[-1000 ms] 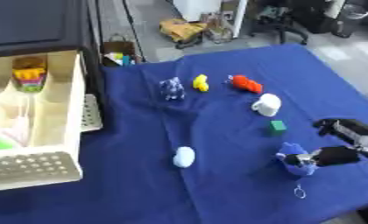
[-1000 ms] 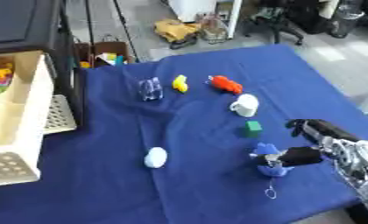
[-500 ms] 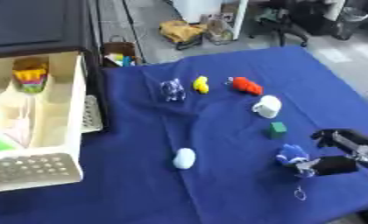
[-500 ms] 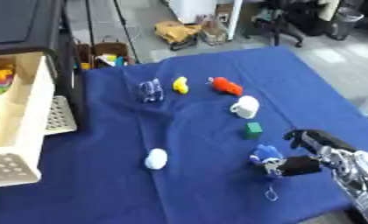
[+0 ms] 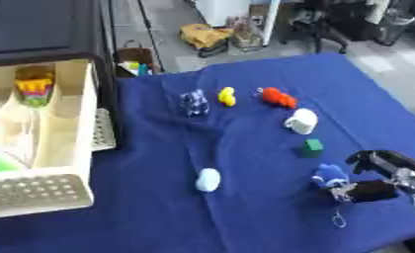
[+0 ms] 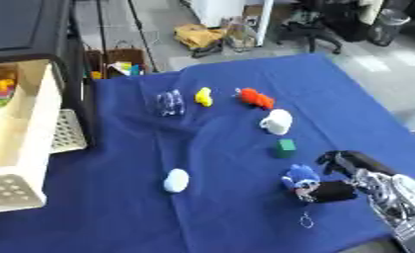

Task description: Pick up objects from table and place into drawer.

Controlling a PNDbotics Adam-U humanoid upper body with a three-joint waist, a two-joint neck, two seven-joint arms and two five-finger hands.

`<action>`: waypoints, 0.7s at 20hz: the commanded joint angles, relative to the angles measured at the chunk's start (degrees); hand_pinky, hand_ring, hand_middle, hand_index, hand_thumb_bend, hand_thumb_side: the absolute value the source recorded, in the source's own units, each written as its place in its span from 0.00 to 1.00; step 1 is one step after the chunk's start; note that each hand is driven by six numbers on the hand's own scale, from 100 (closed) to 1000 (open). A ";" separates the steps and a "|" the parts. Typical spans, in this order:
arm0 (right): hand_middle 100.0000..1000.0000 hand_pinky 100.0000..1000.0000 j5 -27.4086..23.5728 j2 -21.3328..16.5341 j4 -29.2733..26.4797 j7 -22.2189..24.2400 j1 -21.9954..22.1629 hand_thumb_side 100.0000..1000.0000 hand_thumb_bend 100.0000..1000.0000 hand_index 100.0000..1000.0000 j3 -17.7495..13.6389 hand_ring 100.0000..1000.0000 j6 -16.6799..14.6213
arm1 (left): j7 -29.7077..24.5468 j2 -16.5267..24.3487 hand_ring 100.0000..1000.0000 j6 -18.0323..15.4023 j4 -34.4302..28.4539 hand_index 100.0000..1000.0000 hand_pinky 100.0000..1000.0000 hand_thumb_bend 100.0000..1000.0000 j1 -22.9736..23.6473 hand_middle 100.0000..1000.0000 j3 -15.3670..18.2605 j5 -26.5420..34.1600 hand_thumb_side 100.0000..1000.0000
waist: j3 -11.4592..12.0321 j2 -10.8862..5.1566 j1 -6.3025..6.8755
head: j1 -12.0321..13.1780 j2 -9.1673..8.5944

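The right hand (image 6: 353, 178) sat low at the table's (image 5: 245, 217) right edge, thumb and fingers spread around the blue plush keychain (image 6: 299, 177), the thumb touching it. Its ring trailed toward the near edge. Beyond lay a green cube (image 6: 285, 147).

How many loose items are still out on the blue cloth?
7: clear-blue piece, yellow toy, red toy along the far row; white cup, green cube; pale oval; blue toy at the right hand.
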 commanded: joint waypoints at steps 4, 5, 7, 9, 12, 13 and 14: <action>0.67 0.88 1.06 -0.92 -0.85 0.33 -0.39 0.43 0.63 0.85 0.13 0.87 2.03 | -0.09 1.02 0.34 0.06 -0.59 0.63 0.29 0.09 -0.97 0.39 0.31 0.06 0.96 | 0.11 -0.56 0.11 | -0.35 -0.71; 0.67 0.88 1.27 -0.92 -0.85 0.33 -0.43 0.43 0.62 0.85 0.20 0.87 2.32 | -0.10 1.00 0.34 0.07 -0.59 0.63 0.29 0.08 -0.97 0.39 0.29 0.07 0.96 | 0.13 -0.54 0.11 | -0.41 -0.77; 0.67 0.88 1.69 -0.96 -0.84 0.41 -0.52 0.43 0.61 0.85 0.34 0.88 2.85 | -0.11 0.97 0.34 0.08 -0.59 0.63 0.29 0.08 -0.97 0.39 0.27 0.09 0.96 | 0.17 -0.51 0.11 | -0.52 -0.83; 0.67 0.88 1.94 -0.99 -0.69 0.73 -0.61 0.42 0.60 0.85 0.54 0.88 3.27 | -0.13 0.95 0.34 0.08 -0.59 0.63 0.29 0.08 -0.98 0.39 0.26 0.11 0.96 | 0.25 -0.49 0.13 | -0.63 -0.90; 0.67 0.88 2.16 -0.99 -0.19 1.23 -0.71 0.42 0.58 0.85 0.73 0.88 3.65 | -0.12 0.94 0.34 0.08 -0.59 0.63 0.29 0.08 -0.94 0.39 0.28 0.13 0.96 | 0.36 -0.43 0.15 | -0.79 -0.98; 0.68 0.88 2.19 -1.02 -0.02 1.41 -0.75 0.41 0.57 0.85 0.82 0.88 3.70 | -0.12 0.93 0.34 0.08 -0.59 0.63 0.29 0.08 -0.95 0.39 0.28 0.13 0.96 | 0.38 -0.40 0.16 | -0.84 -1.01; 0.68 0.88 2.21 -1.07 0.14 1.58 -0.79 0.41 0.56 0.85 0.90 0.88 3.74 | -0.12 0.92 0.34 0.08 -0.59 0.63 0.29 0.08 -0.96 0.39 0.28 0.14 0.96 | 0.39 -0.36 0.17 | -0.89 -1.05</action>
